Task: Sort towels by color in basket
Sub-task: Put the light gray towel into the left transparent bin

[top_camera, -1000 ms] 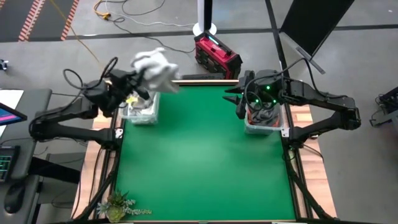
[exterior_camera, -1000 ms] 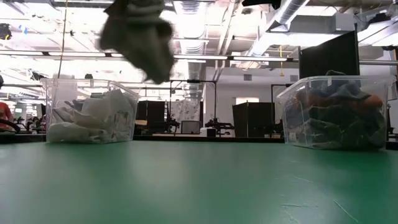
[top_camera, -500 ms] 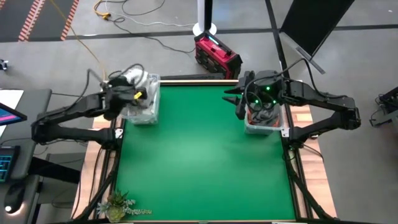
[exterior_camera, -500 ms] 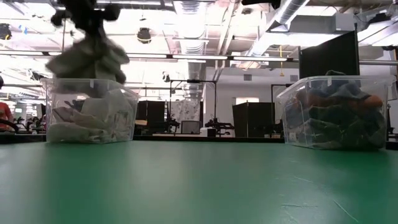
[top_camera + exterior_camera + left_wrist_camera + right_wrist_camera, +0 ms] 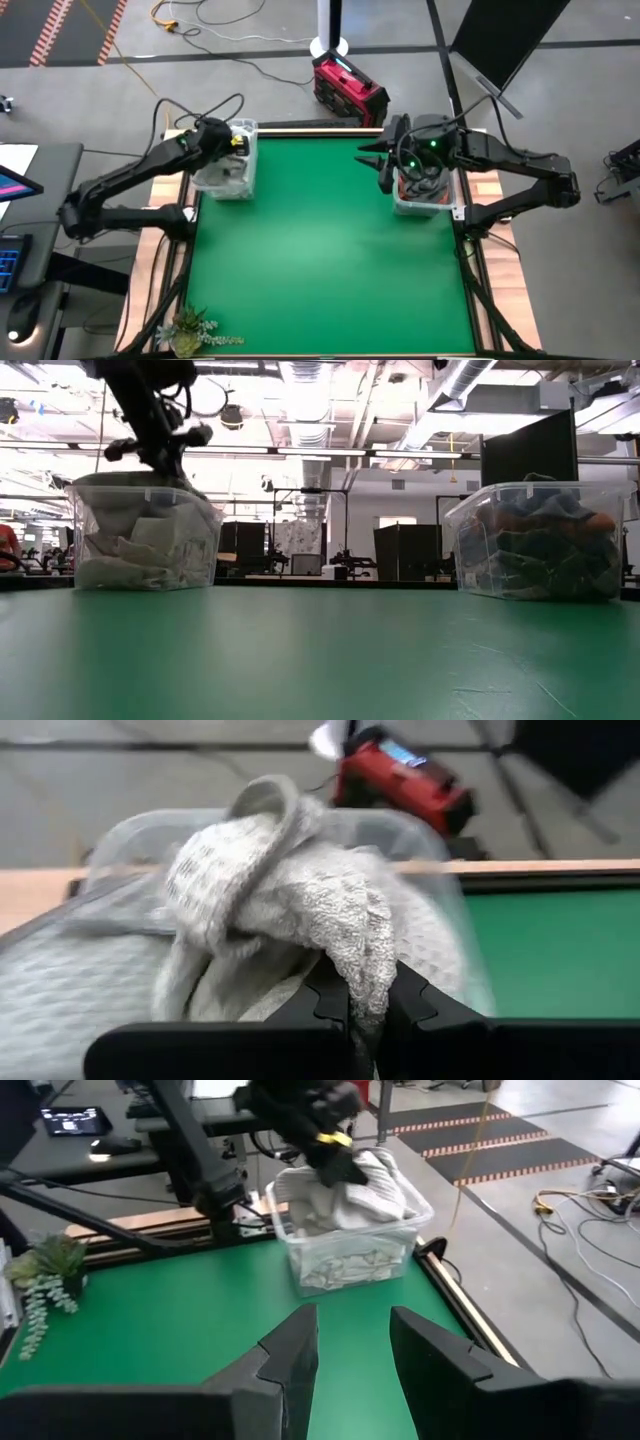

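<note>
My left gripper (image 5: 232,143) is lowered to the rim of the clear left bin (image 5: 225,178) at the table's far left, and it is shut on a pale grey waffle-weave towel (image 5: 300,900). The low view shows the same gripper (image 5: 165,455) at the bin's top. White and checked towels (image 5: 140,550) fill that bin. My right gripper (image 5: 350,1320) is open and hovers beside the clear right bin (image 5: 425,195). That bin holds dark grey and rust orange towels (image 5: 540,535). My left gripper pinches a bunched fold of the pale grey towel (image 5: 365,982) between its two fingers. The fingers slant down over the bin from the table's left. The rest of the towel lies heaped on the pile in the bin (image 5: 360,1195), slack.
The green mat (image 5: 320,250) lies between the two bins. A small plant (image 5: 190,328) sits at the near left corner. A red device (image 5: 350,90) stands on the floor beyond the far edge.
My left gripper, still shut on the towel, has moved down to the left bin. The towel hung clear in the air then; now it lies bunched on the bin's pile.
</note>
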Controlling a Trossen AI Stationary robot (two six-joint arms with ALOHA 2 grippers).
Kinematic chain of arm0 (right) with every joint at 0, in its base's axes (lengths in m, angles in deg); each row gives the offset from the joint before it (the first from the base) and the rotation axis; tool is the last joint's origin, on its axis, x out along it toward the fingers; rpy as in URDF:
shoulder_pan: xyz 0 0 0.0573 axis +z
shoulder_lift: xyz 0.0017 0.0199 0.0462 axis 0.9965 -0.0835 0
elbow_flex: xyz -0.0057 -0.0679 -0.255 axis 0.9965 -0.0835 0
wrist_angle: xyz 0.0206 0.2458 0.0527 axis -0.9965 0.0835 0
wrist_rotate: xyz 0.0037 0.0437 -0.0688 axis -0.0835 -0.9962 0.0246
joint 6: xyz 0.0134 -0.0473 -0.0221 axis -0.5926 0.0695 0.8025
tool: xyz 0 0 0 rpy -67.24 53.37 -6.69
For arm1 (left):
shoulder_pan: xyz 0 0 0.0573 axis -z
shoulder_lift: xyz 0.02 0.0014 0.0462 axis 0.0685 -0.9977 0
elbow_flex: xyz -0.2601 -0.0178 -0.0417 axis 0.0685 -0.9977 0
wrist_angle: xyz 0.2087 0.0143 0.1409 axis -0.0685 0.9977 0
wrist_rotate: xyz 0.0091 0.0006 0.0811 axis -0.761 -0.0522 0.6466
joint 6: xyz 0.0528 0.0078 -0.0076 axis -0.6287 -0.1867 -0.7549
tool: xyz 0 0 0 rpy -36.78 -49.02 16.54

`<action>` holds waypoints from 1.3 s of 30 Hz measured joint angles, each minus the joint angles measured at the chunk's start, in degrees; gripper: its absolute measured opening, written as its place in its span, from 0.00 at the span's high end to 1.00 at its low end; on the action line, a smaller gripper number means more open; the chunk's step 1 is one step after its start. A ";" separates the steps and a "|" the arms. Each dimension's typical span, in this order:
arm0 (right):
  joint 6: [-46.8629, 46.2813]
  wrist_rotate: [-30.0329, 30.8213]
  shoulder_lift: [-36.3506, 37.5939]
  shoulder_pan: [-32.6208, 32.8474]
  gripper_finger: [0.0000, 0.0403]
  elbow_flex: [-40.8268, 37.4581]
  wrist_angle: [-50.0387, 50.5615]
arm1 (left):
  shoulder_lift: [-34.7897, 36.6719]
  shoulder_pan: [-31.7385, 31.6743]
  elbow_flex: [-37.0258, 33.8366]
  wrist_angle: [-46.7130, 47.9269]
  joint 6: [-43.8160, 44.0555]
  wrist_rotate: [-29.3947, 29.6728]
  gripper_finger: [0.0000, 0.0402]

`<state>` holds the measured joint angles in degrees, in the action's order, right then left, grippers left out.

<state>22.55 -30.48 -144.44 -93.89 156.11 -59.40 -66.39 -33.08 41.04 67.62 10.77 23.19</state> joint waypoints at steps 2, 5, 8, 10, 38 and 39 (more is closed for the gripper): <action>0.00 0.00 0.00 0.67 0.61 0.00 0.05 | -1.77 -2.77 0.00 0.52 0.31 -0.14 0.97; 0.00 -0.01 -0.02 1.34 0.61 0.00 0.07 | -4.97 -6.37 0.00 -0.80 1.14 -2.06 0.95; -0.02 -0.02 -0.02 1.58 0.61 0.00 0.07 | -9.36 -8.85 0.00 -2.97 -0.49 -6.24 0.95; -0.02 -0.02 -0.02 1.57 0.61 0.00 0.07 | -13.00 -9.58 0.00 -3.48 -3.05 -8.07 0.96; -2.14 1.20 -0.02 2.82 0.61 0.00 0.05 | -11.05 -11.79 -0.07 -14.46 41.62 -23.97 0.95; -2.12 1.49 -0.02 2.89 0.61 0.00 0.03 | -10.97 -11.27 -0.15 -13.52 43.03 -22.41 0.95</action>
<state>20.43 -28.99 -144.47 -91.00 156.11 -59.38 -77.36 -44.35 40.89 54.09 53.80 0.78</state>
